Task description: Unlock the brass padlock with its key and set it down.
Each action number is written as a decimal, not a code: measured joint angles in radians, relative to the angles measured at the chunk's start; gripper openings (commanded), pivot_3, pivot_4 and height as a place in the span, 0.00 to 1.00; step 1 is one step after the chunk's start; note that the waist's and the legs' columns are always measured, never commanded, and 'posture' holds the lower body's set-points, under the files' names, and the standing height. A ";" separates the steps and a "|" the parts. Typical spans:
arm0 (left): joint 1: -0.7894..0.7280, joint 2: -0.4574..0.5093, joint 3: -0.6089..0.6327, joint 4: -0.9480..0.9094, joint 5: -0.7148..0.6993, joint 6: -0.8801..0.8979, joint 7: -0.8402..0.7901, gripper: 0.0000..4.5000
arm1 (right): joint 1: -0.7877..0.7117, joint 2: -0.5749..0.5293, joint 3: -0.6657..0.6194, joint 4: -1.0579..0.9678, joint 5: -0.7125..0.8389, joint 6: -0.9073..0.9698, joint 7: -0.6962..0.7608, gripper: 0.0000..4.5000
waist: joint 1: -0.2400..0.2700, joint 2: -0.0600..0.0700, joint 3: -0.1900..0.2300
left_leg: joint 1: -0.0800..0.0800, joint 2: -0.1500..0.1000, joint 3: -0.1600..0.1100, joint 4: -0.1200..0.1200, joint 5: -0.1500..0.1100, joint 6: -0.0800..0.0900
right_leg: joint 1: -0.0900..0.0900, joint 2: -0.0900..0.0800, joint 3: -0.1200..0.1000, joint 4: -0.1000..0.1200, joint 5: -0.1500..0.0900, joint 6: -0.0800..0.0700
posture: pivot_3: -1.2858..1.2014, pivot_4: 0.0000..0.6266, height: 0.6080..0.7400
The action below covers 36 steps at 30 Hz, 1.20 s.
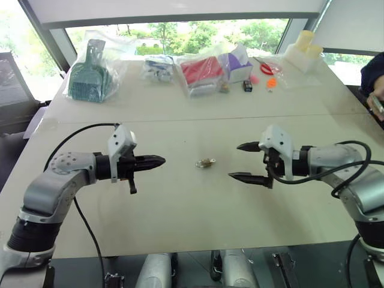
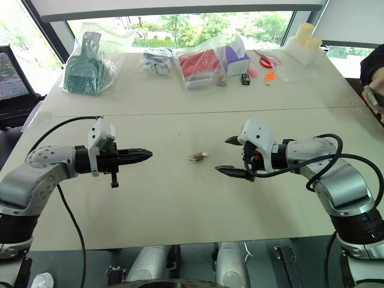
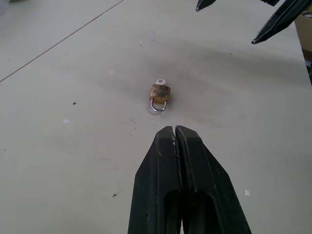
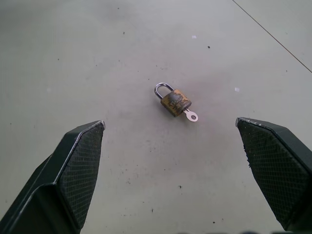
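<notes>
I see a pale tabletop (image 1: pixel 180 204) set in front of a wide window with greenery outside. A thin seam line crosses the surface between the near working area and the far edge.

Along the far edge I note a row of items: a green dustpan in a clear bag (image 1: pixel 89 75), a bag with white and blue contents (image 1: pixel 159 67), a bag with a red item (image 1: pixel 201 72), a purple and white box (image 1: pixel 237 63), red scissors (image 1: pixel 267 66) and a white plastic container (image 1: pixel 303 51). A person's sleeve (image 1: pixel 373 75) shows at the right edge.

The brass padlock (image 1: pixel 205 162) lies flat on the bare tabletop, between the two grippers and apart from both. In the right wrist view I see its shackle (image 4: pixel 162 88) seated in the body and the key (image 4: pixel 191 115) sticking out of the bottom of the body, with its ring-shaped head resting on the surface.

The left gripper (image 1: pixel 161 160) hovers to the left of the padlock and points towards it. Its fingers (image 3: pixel 165 170) are pressed together and hold nothing.

The right gripper (image 1: pixel 241 161) hovers to the right of the padlock, aimed at it. Its fingers (image 4: pixel 80 156) are spread wide, with nothing between them.
</notes>
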 measured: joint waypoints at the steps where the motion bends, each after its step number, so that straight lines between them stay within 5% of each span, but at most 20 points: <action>1: 0.000 0.000 -0.001 0.000 0.000 0.000 -0.001 0.00 | 0.000 -0.003 0.000 0.000 -0.001 -0.002 0.002 0.99 | 0.000 0.000 0.000 | 0.000 0.000 0.000 0.000 0.000 0.000 | 0.000 0.000 0.000 0.000 0.000 0.000 | 0.52 0.24 1.00; 20: -0.019 -0.001 -0.017 0.008 0.042 -0.013 0.031 0.00 | -0.010 0.000 0.031 0.016 -0.019 -0.021 0.003 0.99 | 0.001 0.000 0.000 | 0.000 0.000 0.000 0.000 0.000 0.000 | 0.000 0.000 0.000 0.000 0.002 0.003 | 0.52 0.24 1.00; 30: -0.176 -0.075 -0.113 0.131 0.109 -0.077 0.010 0.00 | -0.020 0.007 0.037 0.019 -0.039 -0.035 -0.013 0.99 | 0.003 0.000 0.000 | 0.000 -0.001 0.000 0.001 0.000 0.000 | 0.001 0.000 0.000 0.001 0.002 0.003 | 0.52 0.24 1.00; 33: -0.268 -0.115 -0.165 0.224 0.133 -0.097 -0.028 0.19 | -0.022 0.013 0.039 0.019 -0.045 -0.041 -0.016 1.00 | 0.003 -0.001 0.000 | 0.000 -0.001 0.000 0.001 0.000 0.000 | 0.001 0.000 0.000 0.001 0.002 0.003 | 0.52 0.24 1.00; 36: -0.355 -0.146 -0.226 0.330 0.173 -0.126 -0.082 0.48 | -0.021 0.017 0.040 0.017 -0.048 -0.042 -0.025 1.00 | 0.001 -0.001 0.000 | 0.000 -0.002 0.000 0.002 0.000 0.000 | 0.002 0.000 0.000 0.001 0.002 0.004 | 0.52 0.24 1.00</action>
